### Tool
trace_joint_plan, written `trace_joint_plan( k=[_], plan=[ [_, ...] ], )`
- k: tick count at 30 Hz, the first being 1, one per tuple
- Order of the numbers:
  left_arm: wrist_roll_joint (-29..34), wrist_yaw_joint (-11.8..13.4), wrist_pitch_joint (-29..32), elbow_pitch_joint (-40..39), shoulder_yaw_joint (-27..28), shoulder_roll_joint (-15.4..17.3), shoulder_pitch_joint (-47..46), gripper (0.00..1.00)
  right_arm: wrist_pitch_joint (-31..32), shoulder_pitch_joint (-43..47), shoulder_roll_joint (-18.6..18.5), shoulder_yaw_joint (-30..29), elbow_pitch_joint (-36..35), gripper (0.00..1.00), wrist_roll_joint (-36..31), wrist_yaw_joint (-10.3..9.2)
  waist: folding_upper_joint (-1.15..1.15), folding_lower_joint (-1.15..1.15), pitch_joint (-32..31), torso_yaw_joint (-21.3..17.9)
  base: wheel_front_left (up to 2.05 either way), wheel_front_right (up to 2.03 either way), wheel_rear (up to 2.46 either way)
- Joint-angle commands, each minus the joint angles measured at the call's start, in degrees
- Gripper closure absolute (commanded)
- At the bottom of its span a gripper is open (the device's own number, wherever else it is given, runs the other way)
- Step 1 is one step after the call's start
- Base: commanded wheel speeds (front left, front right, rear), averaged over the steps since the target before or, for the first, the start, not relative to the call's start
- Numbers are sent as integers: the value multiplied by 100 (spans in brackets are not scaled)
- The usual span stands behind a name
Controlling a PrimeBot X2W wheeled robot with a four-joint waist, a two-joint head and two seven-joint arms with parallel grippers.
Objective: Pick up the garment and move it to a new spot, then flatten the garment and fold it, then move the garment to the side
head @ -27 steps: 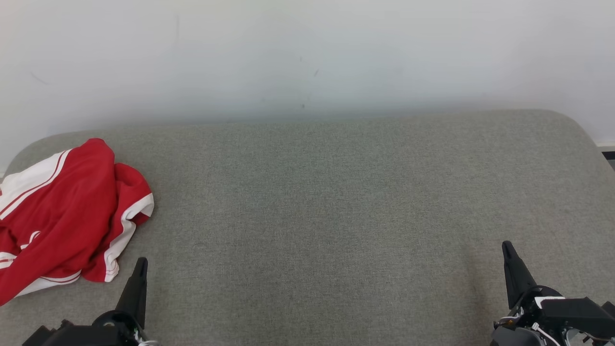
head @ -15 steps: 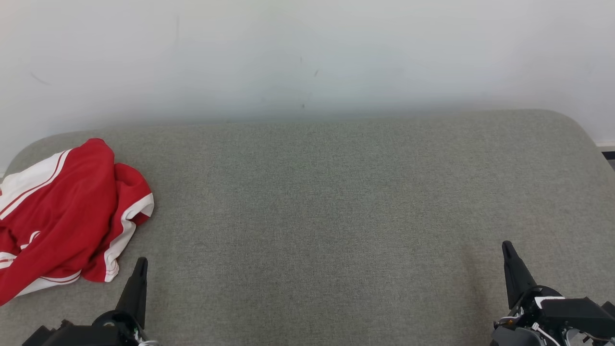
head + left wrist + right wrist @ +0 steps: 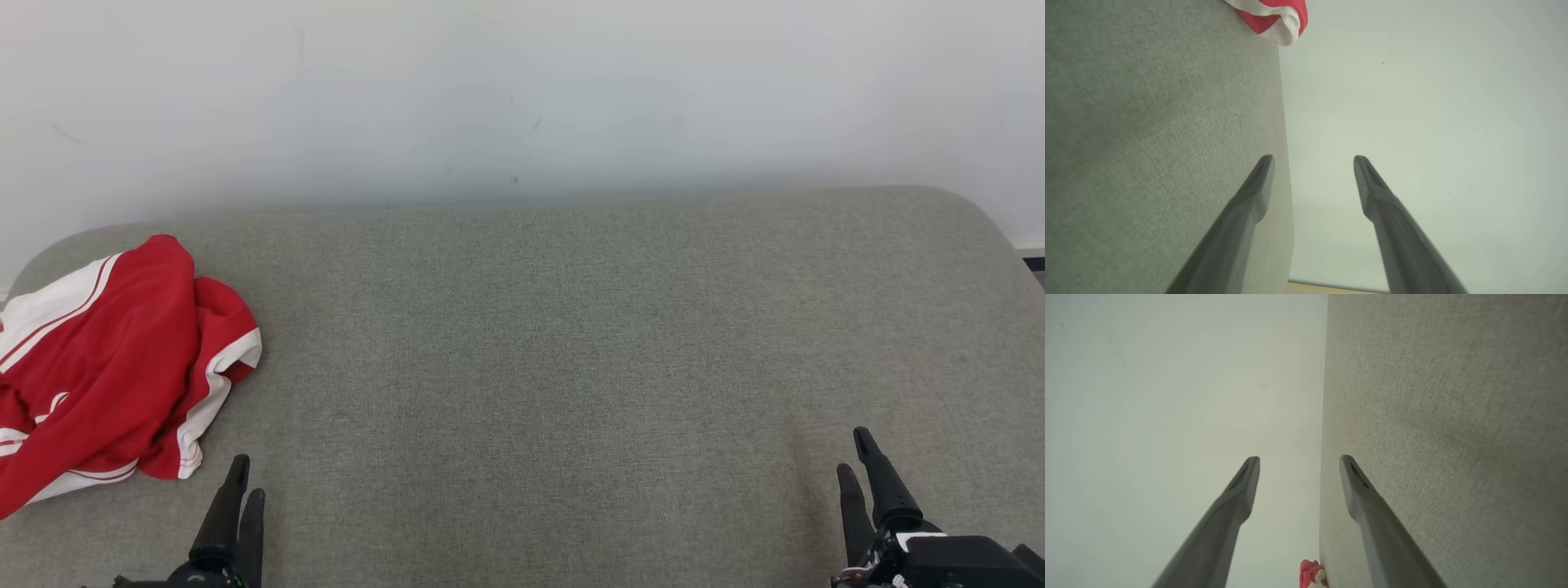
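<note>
The garment is red with white stripes and lies crumpled at the far left of the grey padded surface. Its white-edged hem pokes in at the top of the left wrist view, and a small red bit of the garment shows low in the right wrist view. My left gripper is at the lower left, just right of and below the garment, open and empty; its fingers stand apart. My right gripper is at the lower right, open with nothing in it.
A pale wall rises directly behind the grey surface. The surface has rounded back corners, and a strip of floor shows past its right edge.
Both grippers have drawn back toward the bottom edge and opened, so two fingers of each now show instead of one. The garment has not moved.
</note>
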Motion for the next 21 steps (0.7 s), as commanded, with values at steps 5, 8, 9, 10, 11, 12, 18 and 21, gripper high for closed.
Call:
trace_joint_plan(
  k=[5, 8, 9, 10, 11, 12, 18, 21],
  plan=[
    [252, -1, -192, -205, -11, 21, -83, 0, -192, -98, -14, 125, -196, 0, -331, -1, 0, 0, 8, 2, 0, 0, 0],
    [457, -1, -274, -256, 21, 23, -84, 0, -274, -99, -15, 172, -245, 0, -577, -1, 0, 0, 13, 3, 0, 0, 0],
    [556, -1, -300, -272, 33, 23, -83, 0, -301, -101, -15, 185, -264, 0, -661, -1, 0, 0, 15, 3, 0, 0, 0],
    [661, -1, -326, -287, 44, 24, -83, 0, -327, -102, -16, 198, -285, 0, -746, -1, 0, 0, 17, 3, 0, 0, 0],
    [766, -1, -353, -305, 53, 24, -84, 0, -353, -105, -16, 212, -305, 0, -842, -1, 0, 0, 19, 3, 0, 0, 0],
    [866, -1, -380, -321, 63, 24, -85, 0, -379, -107, -16, 224, -326, 0, -942, -2, 0, 0, 21, 4, 0, 0, 0],
    [1467, 11, -528, -426, 124, 27, -99, 0, -528, -130, -17, 295, -446, 0, -1545, -2, 0, 0, 34, 9, 0, 0, 0],
    [1827, 31, -598, -495, 138, 29, -94, 0, -599, -137, -18, 352, -500, 0, -1865, -2, 0, 0, 40, 12, 0, 0, 0]
  ],
)
